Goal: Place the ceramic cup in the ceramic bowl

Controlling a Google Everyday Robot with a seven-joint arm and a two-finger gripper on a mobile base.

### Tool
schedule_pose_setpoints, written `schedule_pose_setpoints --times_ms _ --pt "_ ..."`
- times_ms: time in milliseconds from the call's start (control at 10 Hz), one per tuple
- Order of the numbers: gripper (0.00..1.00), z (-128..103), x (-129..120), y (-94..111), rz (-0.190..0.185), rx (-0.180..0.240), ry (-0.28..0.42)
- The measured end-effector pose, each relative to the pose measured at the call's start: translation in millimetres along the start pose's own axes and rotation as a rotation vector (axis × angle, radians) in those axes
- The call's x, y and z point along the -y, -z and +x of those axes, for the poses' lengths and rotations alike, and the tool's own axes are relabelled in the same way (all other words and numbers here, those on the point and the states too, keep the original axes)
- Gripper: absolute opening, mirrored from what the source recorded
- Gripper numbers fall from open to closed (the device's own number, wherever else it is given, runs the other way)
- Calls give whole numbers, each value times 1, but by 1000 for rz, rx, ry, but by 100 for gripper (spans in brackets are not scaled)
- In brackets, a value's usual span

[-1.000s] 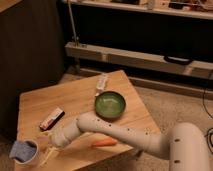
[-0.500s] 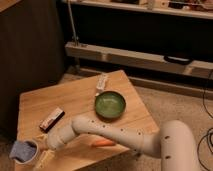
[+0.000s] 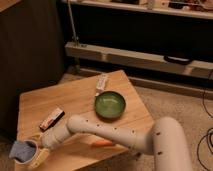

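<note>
Dark shelving [image 3: 140, 55] fills the upper frame. Below it, the light wooden table [image 3: 50, 100] carries my white arm [image 3: 115, 134] across the lower frame. The round green-glazed ceramic bowl [image 3: 110, 105] sits at centre. The small white ceramic cup [image 3: 24, 152] is at lower left, with the gripper [image 3: 41, 147] against it; I cannot tell its grip. I judge this the grasp step. Next: lift, then carry to the bowl.

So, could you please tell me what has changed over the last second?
The arm has reached further across the table, bringing the hand up against the ceramic cup at the near corner; a grip cannot be confirmed. The cup, ceramic bowl, snack bar and orange item stayed put.
</note>
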Motion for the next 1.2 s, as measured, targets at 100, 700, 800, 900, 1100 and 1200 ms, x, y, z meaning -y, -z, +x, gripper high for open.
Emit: schedule_pose_setpoints --times_ms 100,700,800,900,1100,1200 --pt "43 0 -1 1 -1 1 -4" --pt "0 16 -12 31 -15 -53 -19" --pt "0 26 -19 46 -27 -63 -8" --pt "0 33 -27 66 -42 -68 2" --pt "0 34 -37 92 -71 -67 3" --pt "0 29 -50 134 -120 -62 -4"
